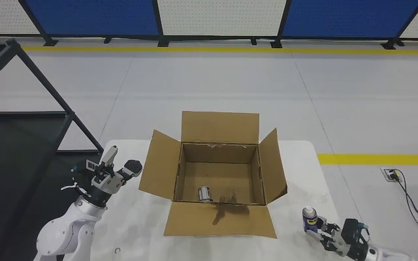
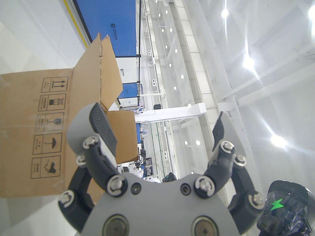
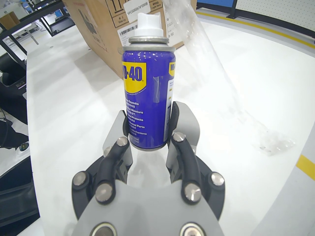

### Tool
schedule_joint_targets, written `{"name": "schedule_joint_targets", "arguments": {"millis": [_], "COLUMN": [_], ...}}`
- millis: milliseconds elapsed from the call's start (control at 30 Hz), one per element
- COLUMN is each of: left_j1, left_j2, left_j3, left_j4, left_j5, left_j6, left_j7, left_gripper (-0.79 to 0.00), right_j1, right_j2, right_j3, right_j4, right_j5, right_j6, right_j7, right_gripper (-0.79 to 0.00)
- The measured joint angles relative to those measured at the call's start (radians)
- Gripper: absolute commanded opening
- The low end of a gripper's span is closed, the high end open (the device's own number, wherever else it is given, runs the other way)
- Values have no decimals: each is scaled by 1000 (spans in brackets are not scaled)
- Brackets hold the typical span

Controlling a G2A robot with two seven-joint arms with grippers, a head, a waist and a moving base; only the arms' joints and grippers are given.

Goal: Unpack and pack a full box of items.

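Right end effector pinches the spray can low down, upright, near the open box's right side. Whether it sits on the desk or barely off it is hard to tell. Left end effector hangs spread, empty. Such a low grip could let the can tip when lifted.

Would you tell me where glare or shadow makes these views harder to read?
Left wrist view: ceiling lights flare into streaks beyond the left gripper. Top view: the box walls shade its floor. Right wrist view: sheen on the spray can.
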Motion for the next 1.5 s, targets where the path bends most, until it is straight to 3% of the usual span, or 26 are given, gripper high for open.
{"name": "schedule_joint_targets", "arguments": {"millis": [500,1100,1133,1167,1233,1500], "left_j1": [0,0,0,0,0,0], "left_j2": [0,0,0,0,0,0], "left_j3": [0,0,0,0,0,0], "left_j4": [0,0,0,0,0,0], "left_j5": [0,0,0,0,0,0], "left_j6": [0,0,0,0,0,0], "left_j7": [0,0,0,0,0,0], "left_gripper": [0,0,0,0,0,0], "right_j1": [16,-6,-6,-6,-7,-10], "right_j2": [-10,2,3,3,3,6], "right_j3": [-6,10,10,9,8,9], "right_j4": [19,25,25,26,26,25], "right_j5": [42,-35,-39,-42,-48,-65], "right_j6": [26,25,25,25,25,18], "right_j7": [135,83,83,82,79,57], "right_gripper": [-785,-785,-668,-646,-533,-419]}}
